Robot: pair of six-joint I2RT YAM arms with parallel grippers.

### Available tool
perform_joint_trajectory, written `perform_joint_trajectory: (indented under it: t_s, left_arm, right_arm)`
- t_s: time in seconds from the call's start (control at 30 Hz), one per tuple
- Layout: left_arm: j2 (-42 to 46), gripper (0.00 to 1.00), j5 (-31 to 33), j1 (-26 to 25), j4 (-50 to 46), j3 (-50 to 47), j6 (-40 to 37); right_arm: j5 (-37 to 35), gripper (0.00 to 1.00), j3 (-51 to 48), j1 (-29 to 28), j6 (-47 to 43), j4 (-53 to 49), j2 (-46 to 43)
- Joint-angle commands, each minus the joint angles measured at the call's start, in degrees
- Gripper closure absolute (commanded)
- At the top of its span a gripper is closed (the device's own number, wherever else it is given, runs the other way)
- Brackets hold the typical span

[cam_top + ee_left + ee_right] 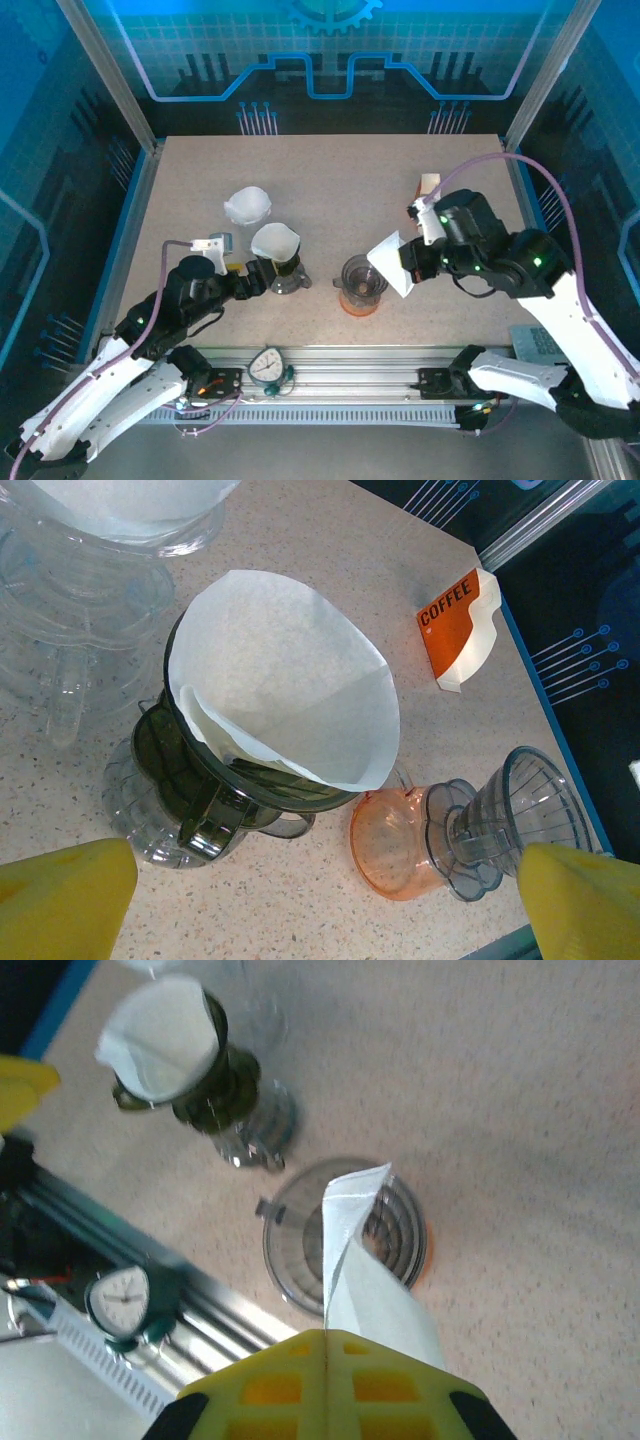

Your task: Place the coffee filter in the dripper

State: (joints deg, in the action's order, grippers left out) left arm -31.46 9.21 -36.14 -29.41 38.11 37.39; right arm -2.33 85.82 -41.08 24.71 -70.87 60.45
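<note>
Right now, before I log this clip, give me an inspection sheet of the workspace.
Surface: speckled beige table, no spills seen.
Job's things: folded coffee filter poised by the empty clear dripper, not yet inside.
Clutter: dark dripper and a second clear dripper, each holding a filter; coffee box; white dial on the near rail.
Grippers: left gripper open, empty; right gripper shut on the coffee filter.
Cables: purple cable arching over the right arm.
Surroundings: blue enclosure walls.

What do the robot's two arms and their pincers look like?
The left arm and right arm have white shells on the lower links and black joints with small green lights. A lilac cable loops along each. The pincer fingers are yellow moulded plastic with a waffle grid.
</note>
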Motion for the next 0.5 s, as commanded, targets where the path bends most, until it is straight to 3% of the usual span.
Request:
perform_joint_trajectory:
  t_s: [0.0, 0.47]
  left_arm:
    - [0.4, 0.01, -0.2, 0.5, 0.1, 1.4, 0.1]
    - [1.0, 0.01, -1.0, 0.5, 0.7, 0.6, -0.1]
  right_arm:
    - [-0.7, 1.0, 3.2, -2.3, -1.5, -8.3, 3.7]
    - [-8.1, 1.0, 9.6, -9.0, -4.5, -9.8, 15.8]
